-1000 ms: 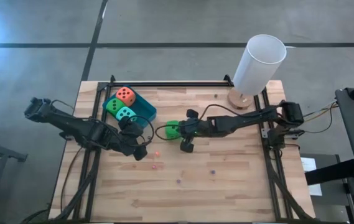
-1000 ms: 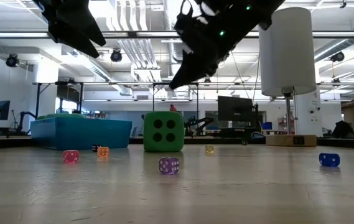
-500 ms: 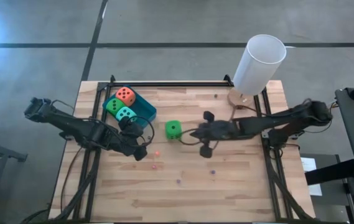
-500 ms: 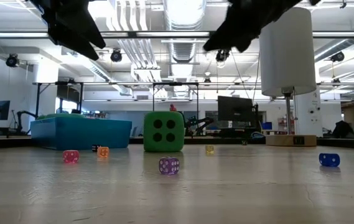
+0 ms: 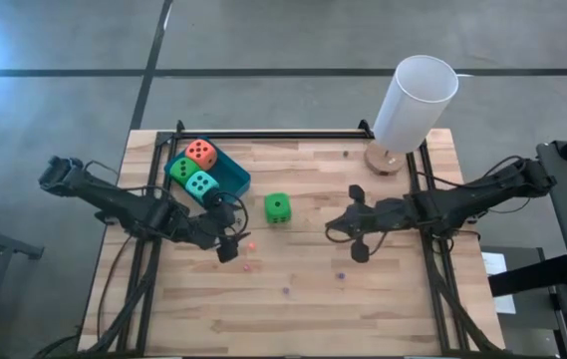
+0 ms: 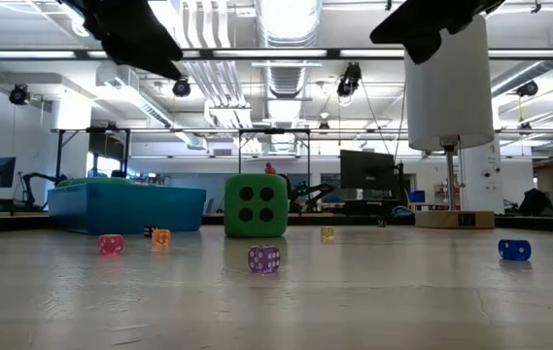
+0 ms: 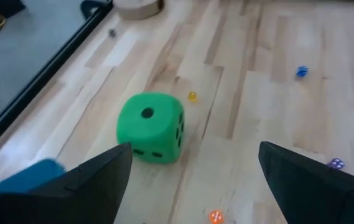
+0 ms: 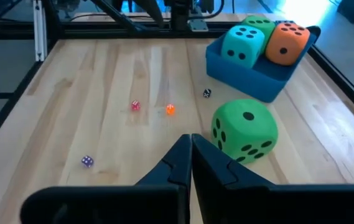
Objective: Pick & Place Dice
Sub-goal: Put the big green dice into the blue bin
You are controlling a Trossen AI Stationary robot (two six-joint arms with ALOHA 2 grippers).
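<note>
A blue tray (image 5: 233,178) at the table's far left holds an orange-red die (image 5: 200,153), a green die (image 5: 179,170) and a teal die (image 5: 201,183). A second green die (image 5: 277,207) sits flat on the wood right of the tray, its one-pip face up. My left gripper (image 5: 233,227) hovers open just near-left of that die (image 7: 150,127), its fingers wide apart and pointing toward it. My right gripper (image 5: 331,225) hangs shut above the table, off to the die's right (image 8: 245,132), with nothing between its fingers (image 8: 191,140).
Tiny translucent dice lie scattered on the wood: pink (image 6: 111,245), orange (image 6: 160,237), purple (image 6: 263,259), blue (image 6: 514,250) and yellow (image 6: 328,233). A tall white cylinder (image 5: 416,100) on a wooden base (image 5: 384,159) stands far right. Black frame rails (image 5: 263,134) border the table.
My right gripper has drawn back from the green die toward the table's right edge and risen. The die has stayed in place on the wood. My left gripper has stayed where it was and turned a little at the wrist.
</note>
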